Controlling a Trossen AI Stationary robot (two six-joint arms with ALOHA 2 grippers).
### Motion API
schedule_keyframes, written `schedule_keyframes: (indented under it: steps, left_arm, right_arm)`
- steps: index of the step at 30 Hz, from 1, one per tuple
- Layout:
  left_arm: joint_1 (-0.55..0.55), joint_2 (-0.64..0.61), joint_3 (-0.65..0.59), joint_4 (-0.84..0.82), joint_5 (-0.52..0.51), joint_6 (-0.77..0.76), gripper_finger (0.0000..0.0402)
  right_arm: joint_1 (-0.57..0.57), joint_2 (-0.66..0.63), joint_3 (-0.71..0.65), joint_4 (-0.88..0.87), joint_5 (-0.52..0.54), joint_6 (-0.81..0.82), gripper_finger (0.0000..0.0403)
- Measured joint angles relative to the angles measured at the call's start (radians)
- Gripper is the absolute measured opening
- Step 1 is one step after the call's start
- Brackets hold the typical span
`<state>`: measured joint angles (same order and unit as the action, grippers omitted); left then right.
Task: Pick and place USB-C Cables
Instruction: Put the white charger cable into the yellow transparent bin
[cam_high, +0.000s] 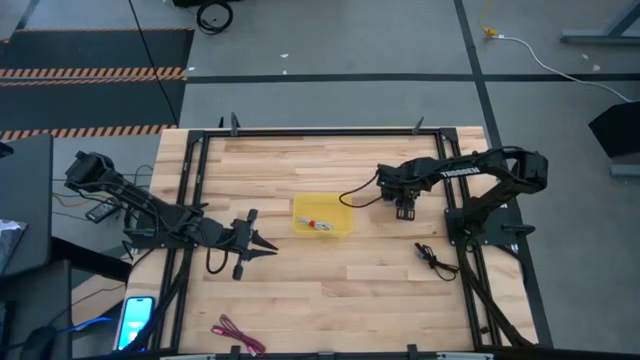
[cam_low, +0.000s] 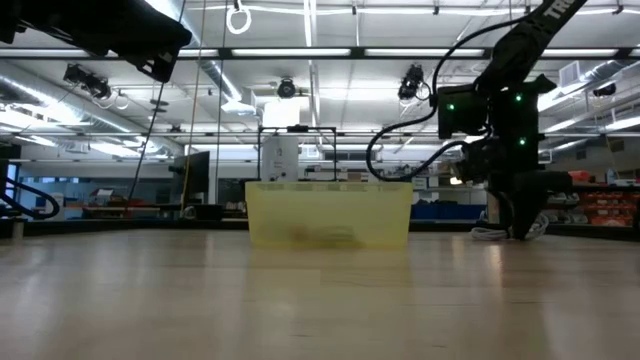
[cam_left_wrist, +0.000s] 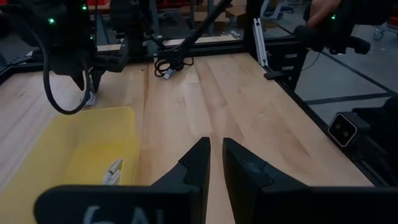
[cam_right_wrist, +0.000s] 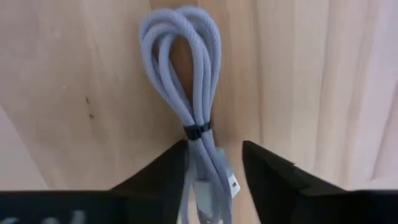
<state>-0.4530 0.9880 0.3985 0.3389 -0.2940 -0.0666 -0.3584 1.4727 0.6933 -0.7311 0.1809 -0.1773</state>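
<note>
A pale grey cable bundle (cam_right_wrist: 186, 81) lies flat on the wooden table, bound by a small black tie. My right gripper (cam_right_wrist: 214, 155) is open and low over it, right of the yellow bin (cam_high: 338, 228), with one finger on either side of the plug end; it also shows in the high view (cam_high: 405, 210). A white cable (cam_high: 318, 224) lies in the bin. A black cable (cam_high: 432, 258) lies near the right arm's base. A magenta-red cable (cam_high: 238, 335) lies at the near edge. My left gripper (cam_high: 268, 246) is slightly open and empty, left of the bin.
A black metal frame (cam_high: 195, 180) runs around the tabletop. A phone (cam_high: 137, 318) lies on the table at the near left corner, outside the frame. Bare wood lies between the bin and the near edge.
</note>
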Motion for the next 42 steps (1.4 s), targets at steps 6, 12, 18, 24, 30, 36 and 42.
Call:
schedule_keyframes:
  steps: [6,12,18,24,30,36,42]
  left_arm:
    - [0.0,0.0,0.0,0.0,-0.001,0.0,0.005]
    - [0.0,0.0,0.0,0.0,-0.001,0.0,0.005]
    - [0.0,0.0,0.0,0.0,-0.001,0.0,0.005]
    - [0.0,0.0,0.0,0.0,-0.019,0.0,0.005]
    - [0.0,0.0,0.0,0.0,-0.021,0.0,0.005]
    - [0.0,0.0,0.0,0.0,-0.021,-0.01,0.005]
    - [-0.001,0.0,0.0,0.0,-0.021,-0.027,0.005]
  right_arm:
    - [0.003,0.0,0.002,-0.018,0.001,-0.025,0.0032]
    - [0.015,-0.008,0.063,-0.08,0.017,-0.019,0.0025]
    - [0.069,-0.046,0.214,-0.194,0.056,0.01,0.0023]
    - [0.192,-0.052,0.416,-0.188,0.022,0.075,0.0023]
    - [0.339,0.085,0.674,-0.19,0.033,0.107,0.0023]
    - [0.395,0.36,0.964,-0.317,0.029,0.116,0.0023]
    - [0.352,0.607,1.213,-0.511,-0.017,0.135,0.0023]
